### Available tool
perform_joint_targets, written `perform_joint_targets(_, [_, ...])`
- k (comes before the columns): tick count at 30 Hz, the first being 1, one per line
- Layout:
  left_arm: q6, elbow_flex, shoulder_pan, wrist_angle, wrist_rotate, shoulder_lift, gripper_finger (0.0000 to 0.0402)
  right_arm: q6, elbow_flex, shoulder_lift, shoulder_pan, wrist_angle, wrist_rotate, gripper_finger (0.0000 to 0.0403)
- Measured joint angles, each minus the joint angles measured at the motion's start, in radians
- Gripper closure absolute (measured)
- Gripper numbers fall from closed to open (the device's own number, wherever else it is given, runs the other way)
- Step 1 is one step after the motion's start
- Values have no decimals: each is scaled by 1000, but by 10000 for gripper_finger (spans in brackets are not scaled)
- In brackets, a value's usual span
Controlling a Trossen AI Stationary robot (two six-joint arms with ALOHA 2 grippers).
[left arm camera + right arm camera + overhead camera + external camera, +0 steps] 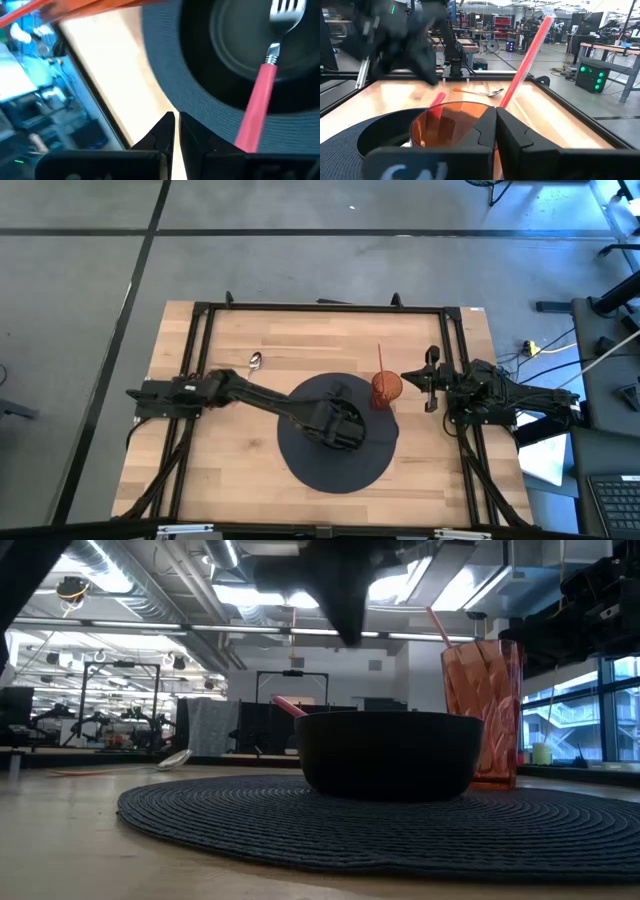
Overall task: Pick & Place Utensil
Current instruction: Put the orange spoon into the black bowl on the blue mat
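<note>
A fork with a pink handle (256, 107) lies in the black bowl (390, 755). Its tines (287, 11) rest on the bowl's floor, and its handle (288, 706) leans out over the rim. The bowl stands on a round dark woven mat (335, 470). My left gripper (175, 122) hangs shut above the bowl (340, 425), clear of the fork, and also shows in the low view (345, 600). My right gripper (495, 117) waits shut at the table's right edge (432, 380), just to the right of the orange cup (445, 125).
The orange cup (387, 388) with a red straw (527, 55) stands at the mat's far right rim, beside the bowl. A metal spoon (255, 362) lies on the bare wood at the far left of the mat. A black frame (320, 307) borders the table.
</note>
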Motion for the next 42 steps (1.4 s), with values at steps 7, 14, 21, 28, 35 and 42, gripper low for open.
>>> perform_joint_targets(7, [-140, -113, 36, 88, 180, -342, 399, 0, 0, 10, 0, -2, -1, 392])
perform_joint_targets(14, [-124, -776, 182, 741, 436, -822, 400, -1, 0, 32, 0, -2, -1, 392])
perform_joint_targets(21, [-252, -1557, 487, 1529, 551, -1213, 400, -3, 0, 37, 0, -2, -1, 392])
perform_joint_targets(28, [-363, -2070, 648, 2050, 533, -1392, 399, -7, 0, 37, 0, 1, 0, 392])
perform_joint_targets(35, [-378, -2197, 656, 2123, 457, -1427, 399, -4, 0, 37, 0, 1, 0, 392])
perform_joint_targets(42, [-387, -2197, 654, 2131, 482, -1428, 398, -4, 0, 37, 0, 0, 0, 392])
